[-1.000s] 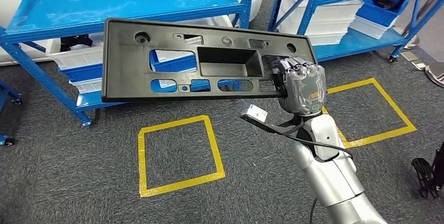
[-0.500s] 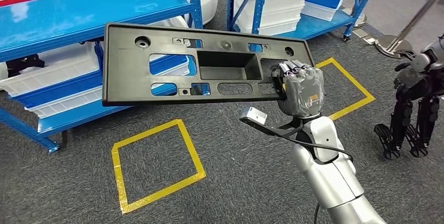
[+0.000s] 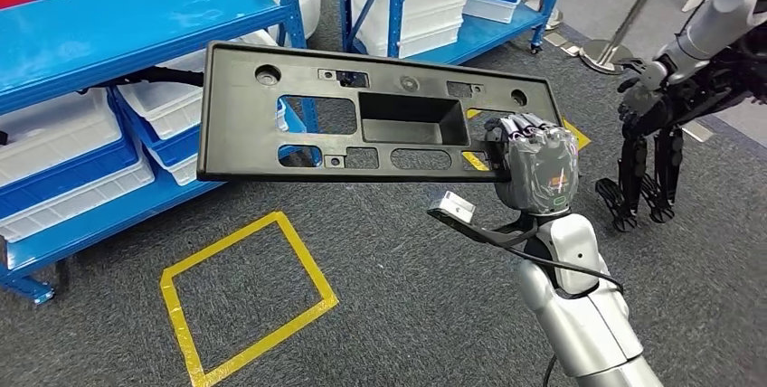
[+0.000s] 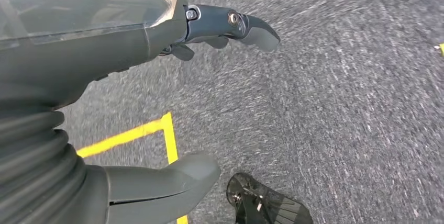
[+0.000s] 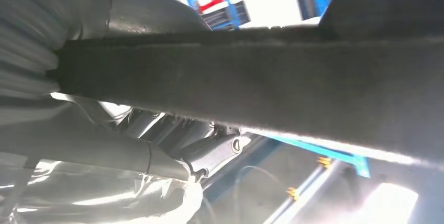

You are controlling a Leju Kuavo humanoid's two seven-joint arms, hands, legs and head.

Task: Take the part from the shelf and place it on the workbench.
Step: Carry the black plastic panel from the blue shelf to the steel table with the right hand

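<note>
The whole scene has swung across my head view in the last second: the blue shelf [image 3: 136, 21] has slid off to the left, the yellow floor square [image 3: 244, 301] has drifted down and left, and another robot [image 3: 674, 80] has come in on the far right. That's me turning, not the things moving. Relative to my arm, the black part [image 3: 362, 125] sits just as it did, so the carry is stable and I read this as the turn away from the shelf toward the workbench, which I can't see yet.

My right hand [image 3: 535, 165] has its fingers wrapped over the part's right end, arm raised in front of me, forearm angled up, holding the panel out flat and roughly level, well above the carpet and in front of the shelf's lower tier. From the right wrist, the part's edge [image 5: 262, 82] runs across right against the hand.

My left hand [image 4: 104, 51] hangs low over the carpet, holding nothing; its fingers look loosely spread, though the blur makes that hard to call firmly.
</note>
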